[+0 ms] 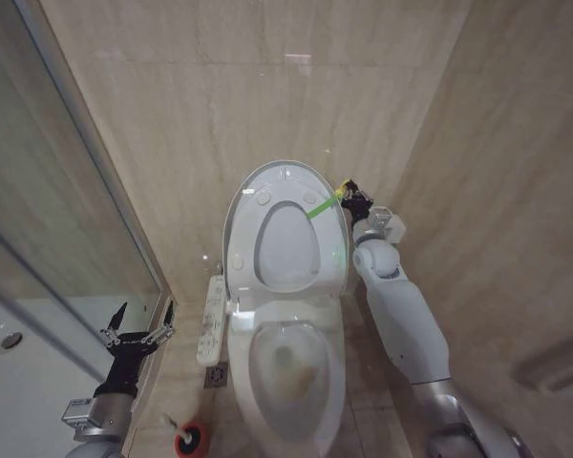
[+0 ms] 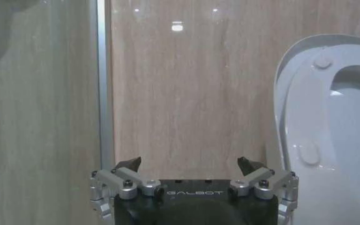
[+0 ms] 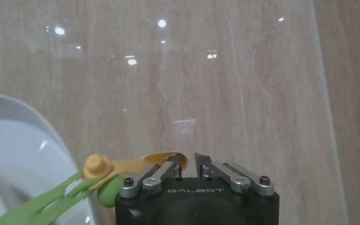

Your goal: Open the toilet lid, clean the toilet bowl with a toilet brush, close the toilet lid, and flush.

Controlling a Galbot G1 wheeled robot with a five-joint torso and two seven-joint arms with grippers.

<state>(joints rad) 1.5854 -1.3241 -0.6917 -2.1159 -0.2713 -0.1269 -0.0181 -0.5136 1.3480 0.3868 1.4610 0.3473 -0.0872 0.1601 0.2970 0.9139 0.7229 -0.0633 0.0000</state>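
**Lid raised; band in right tool**

Lid (image 1: 285,191) stands upright, centre frame, above open bowl (image 1: 288,367). Right tool (image 3: 188,164) pinches the yellow-green band (image 3: 127,165) at the lid's right edge. Left tool (image 1: 138,329), lower left, is spread. The lid looks stiff, glossy, slippery; the band is the surer hold.

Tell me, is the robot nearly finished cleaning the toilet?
Not yet. The toilet lid already stands up against the wall, so opening looks done. The right pincer is shut on the band at the lid's edge. The left pincer waits open beside the toilet. The toilet bowl shows a brownish stain, so brushing, closing and flushing remain.
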